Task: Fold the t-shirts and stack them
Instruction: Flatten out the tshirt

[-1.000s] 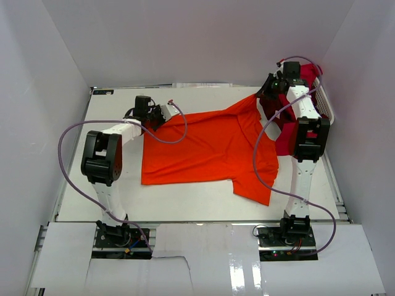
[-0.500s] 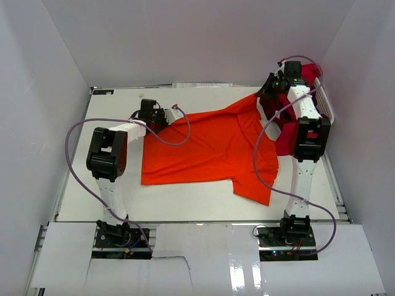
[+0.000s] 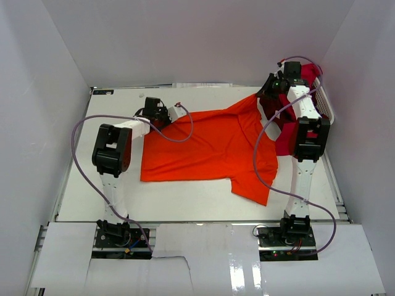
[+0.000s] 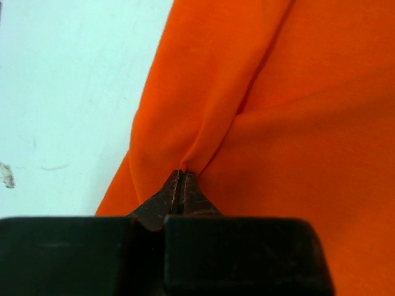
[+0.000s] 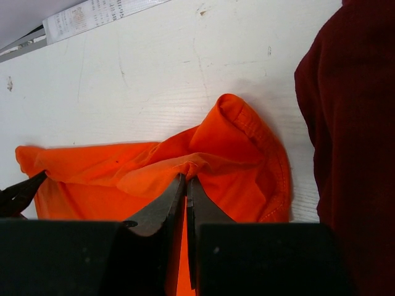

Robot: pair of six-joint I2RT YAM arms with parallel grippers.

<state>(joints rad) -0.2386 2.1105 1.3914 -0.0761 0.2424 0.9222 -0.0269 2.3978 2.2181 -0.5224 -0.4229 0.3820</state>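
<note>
While left claw (image 4: 181, 177) pinches far-left edge and right claw (image 5: 186, 180) far-right edge of orange shirt (image 3: 203, 148) spread on table (image 3: 185, 202), we'd lift together, keep cloth taut, fold evenly.

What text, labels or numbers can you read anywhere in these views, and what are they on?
On the white printed strip at the far edge of the table: rows of small print, too blurred to read.
On the orange t-shirt: no print, logo or tag shows.
Nothing else in any view carries readable text.
</note>
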